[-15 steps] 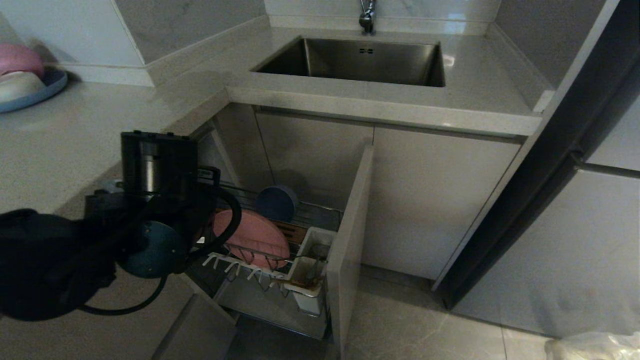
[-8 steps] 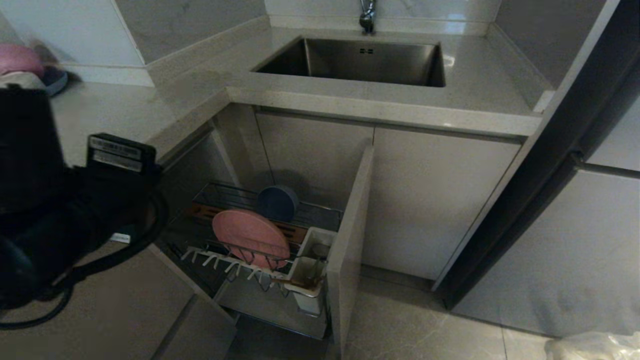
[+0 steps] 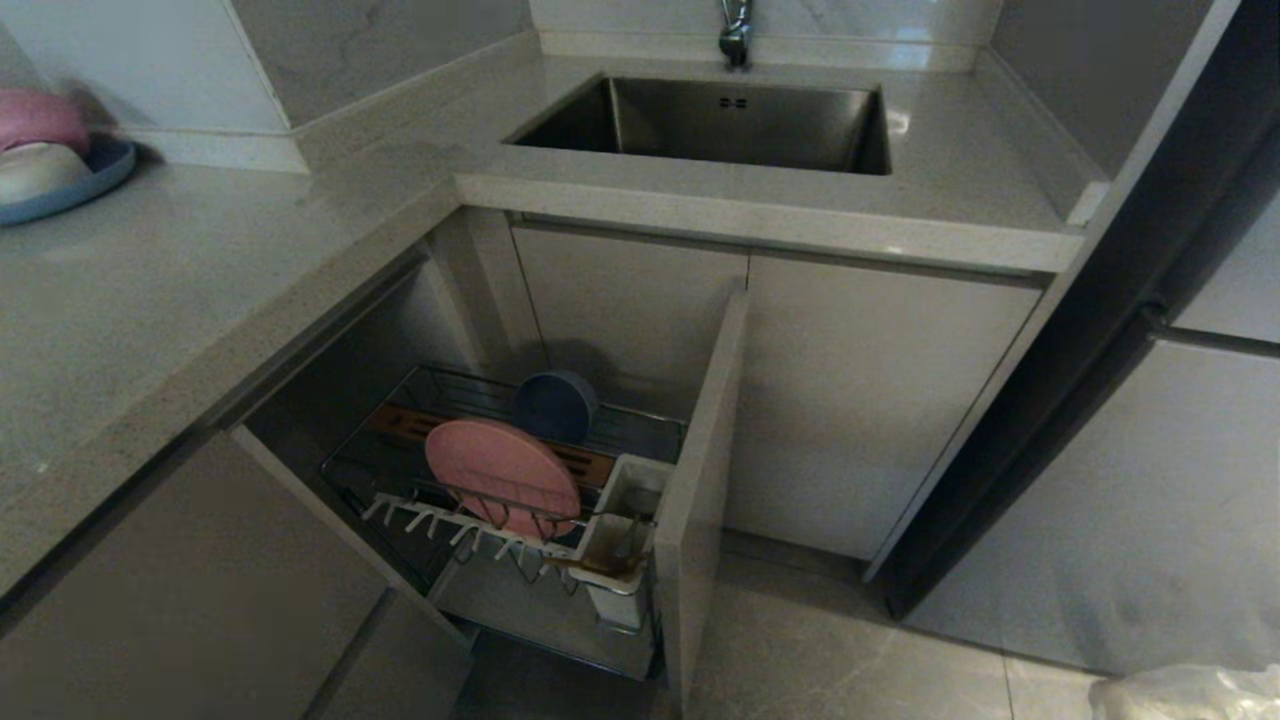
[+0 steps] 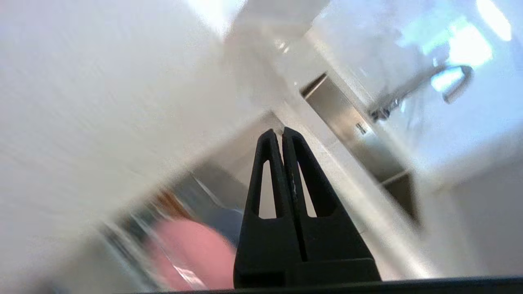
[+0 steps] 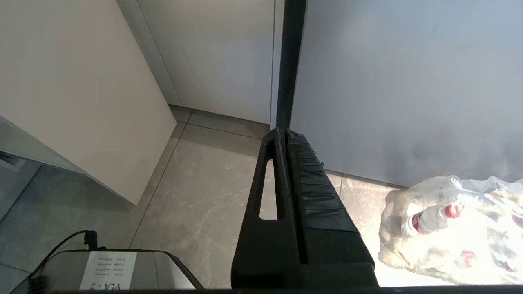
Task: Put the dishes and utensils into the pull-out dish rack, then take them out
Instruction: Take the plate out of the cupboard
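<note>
Two dishes racked: pink plate (image 3: 502,478) upright, blue-grey bowl (image 3: 555,405) at its 1 o'clock. Both tools, left tool (image 4: 282,132) and right tool (image 5: 282,132), closed, empty. Unloading pending.

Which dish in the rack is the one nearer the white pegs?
The pink plate, standing on edge just behind the white pegs; the blue-grey bowl sits farther back.

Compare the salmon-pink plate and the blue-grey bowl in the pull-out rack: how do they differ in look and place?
The salmon-pink plate is wide and flat; the blue-grey bowl is narrower and deeper. The plate is pink, the bowl a dull blue-grey. The plate stands nearer the camera, just behind the row of white pegs; the bowl sits behind it, toward the cabinet's back. Both are round, stand on edge in the pull-out dish rack, and no claw touches either.
</note>
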